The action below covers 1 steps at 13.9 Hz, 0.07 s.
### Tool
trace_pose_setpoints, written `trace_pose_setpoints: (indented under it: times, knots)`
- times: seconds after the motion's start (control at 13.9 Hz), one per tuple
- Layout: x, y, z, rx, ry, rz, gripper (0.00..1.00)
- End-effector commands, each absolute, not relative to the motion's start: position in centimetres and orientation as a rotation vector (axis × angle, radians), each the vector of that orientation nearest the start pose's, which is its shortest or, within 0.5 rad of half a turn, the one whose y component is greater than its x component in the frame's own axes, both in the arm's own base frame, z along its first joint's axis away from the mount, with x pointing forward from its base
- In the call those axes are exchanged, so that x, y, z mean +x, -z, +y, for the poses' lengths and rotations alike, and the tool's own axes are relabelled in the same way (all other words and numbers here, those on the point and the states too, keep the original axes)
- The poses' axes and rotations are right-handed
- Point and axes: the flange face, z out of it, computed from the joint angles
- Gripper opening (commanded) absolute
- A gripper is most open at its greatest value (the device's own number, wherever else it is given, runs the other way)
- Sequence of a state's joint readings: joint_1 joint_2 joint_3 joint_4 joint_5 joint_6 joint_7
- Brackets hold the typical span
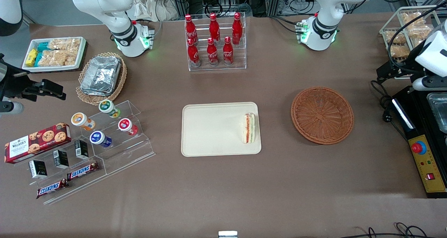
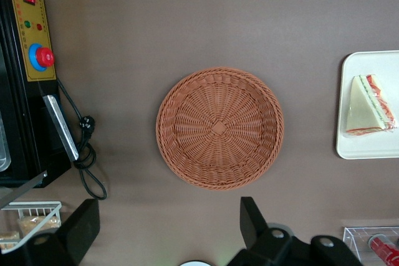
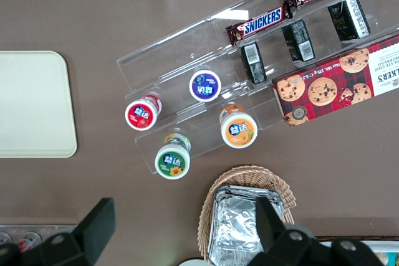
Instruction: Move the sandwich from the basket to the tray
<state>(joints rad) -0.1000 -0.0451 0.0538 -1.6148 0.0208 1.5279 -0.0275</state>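
Open end effector (image 2: 168,228) above brown table (image 1: 223,182).

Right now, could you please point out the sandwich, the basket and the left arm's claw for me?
sandwich (image 1: 249,128), front view, on its layered cut edge.
basket (image 2: 219,128), left wrist view, on the centre of its woven floor.
claw (image 2: 168,225), left wrist view, open, above the table beside the basket; midway between its fingertips.

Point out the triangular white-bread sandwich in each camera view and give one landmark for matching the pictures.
Front view: the triangular white-bread sandwich lies on the flat cream-beige plastic tray, at the tray end nearest the round reddish-brown wicker basket.
Left wrist view: sandwich on the tray's visible end; the open gripper hangs above bare table beside the basket.
Right wrist view: not in it.
Shared landmark: the tray.
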Motion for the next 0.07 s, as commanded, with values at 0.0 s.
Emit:
trace_pose_setpoints:
  times: [0.0]
  knots:
    - [55.26, -62.27, -2.55, -3.114, -0.058, 0.059, 1.00]
